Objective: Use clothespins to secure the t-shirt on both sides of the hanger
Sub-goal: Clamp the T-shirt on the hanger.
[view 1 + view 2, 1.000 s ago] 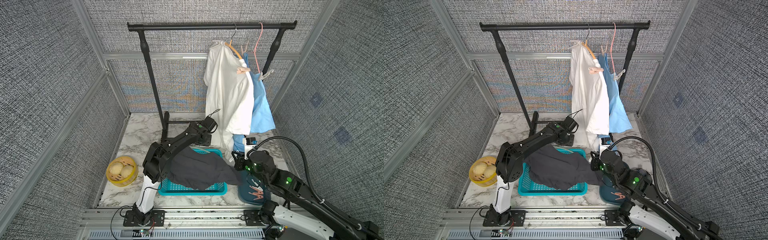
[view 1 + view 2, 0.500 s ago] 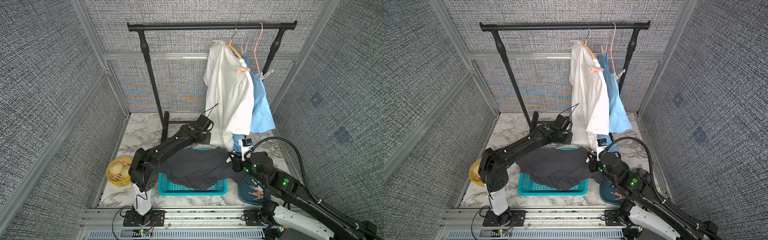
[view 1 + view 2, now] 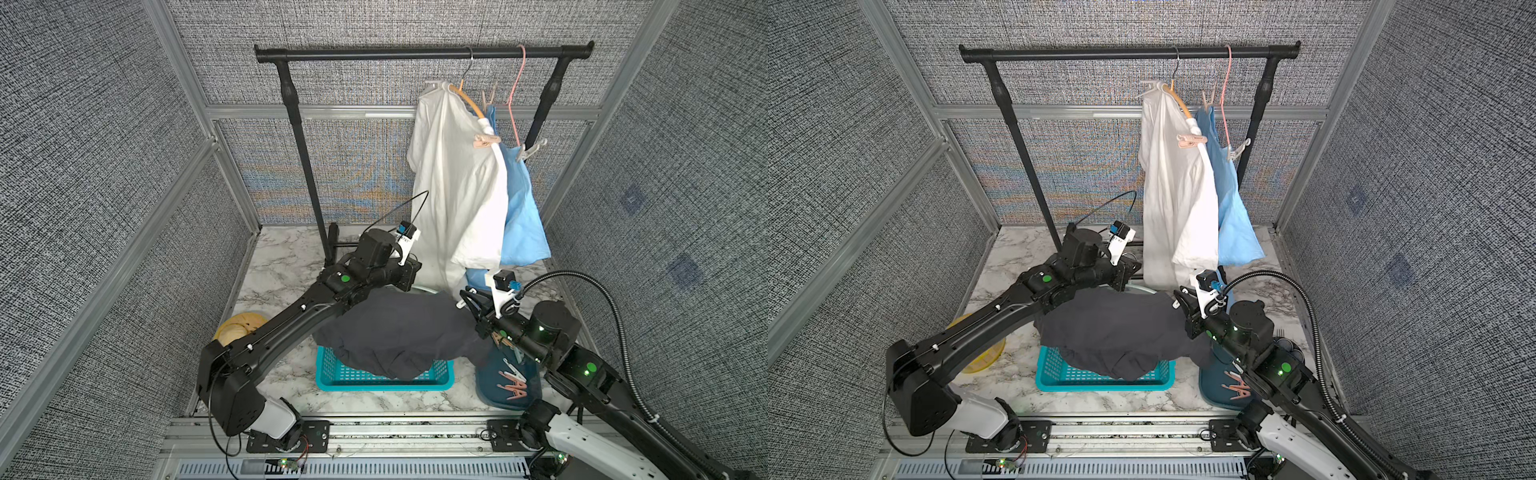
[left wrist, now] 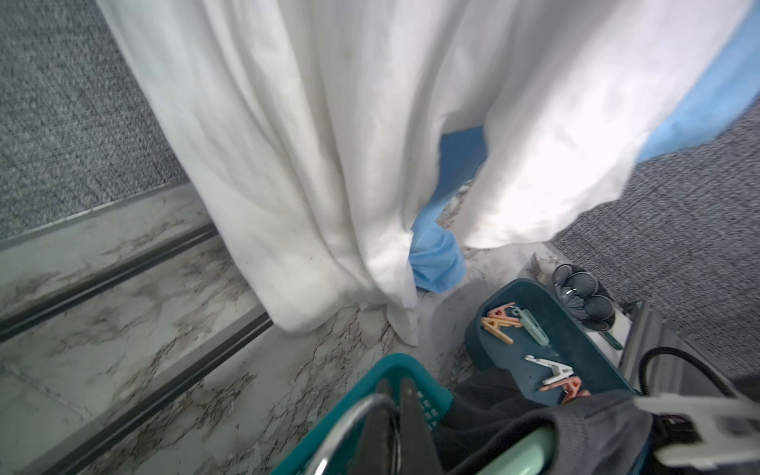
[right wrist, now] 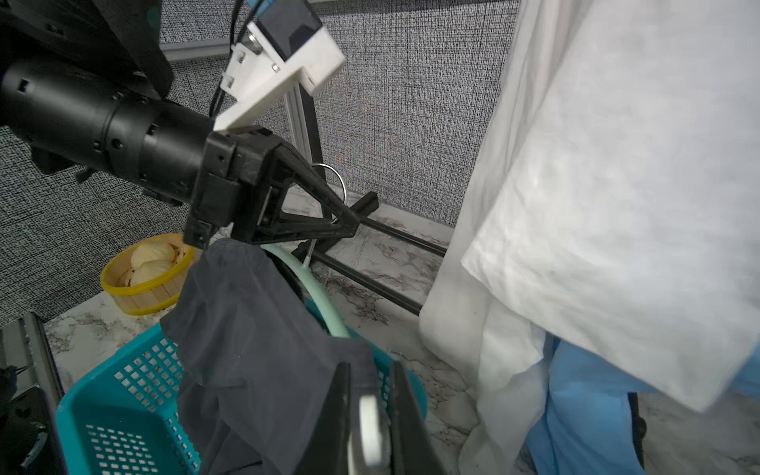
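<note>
A dark grey t-shirt (image 3: 395,328) (image 3: 1113,328) is draped on a mint-green hanger (image 5: 325,304) above the teal basket (image 3: 332,374). My left gripper (image 3: 409,272) (image 4: 392,384) is shut on the hanger's metal hook (image 5: 341,181) at the back. My right gripper (image 3: 465,297) (image 5: 370,370) is shut on a white clothespin at the shirt's right side. Several clothespins (image 3: 513,382) (image 4: 547,370), pink, white and beige, lie loose in a dark blue tray (image 4: 575,341) under my right arm. No clothespin shows on the grey t-shirt.
A black rack (image 3: 415,52) at the back carries a white shirt (image 3: 457,187) and a blue one (image 3: 519,216), each pegged to its hanger. The white hem reaches the marble floor close behind both grippers. A yellow wooden bowl (image 3: 237,326) sits at the left, partly behind my left arm.
My left gripper has shut on the hanger's hook. The right gripper has moved back and up with the white clothespin, and the shirt still lies over the basket.
</note>
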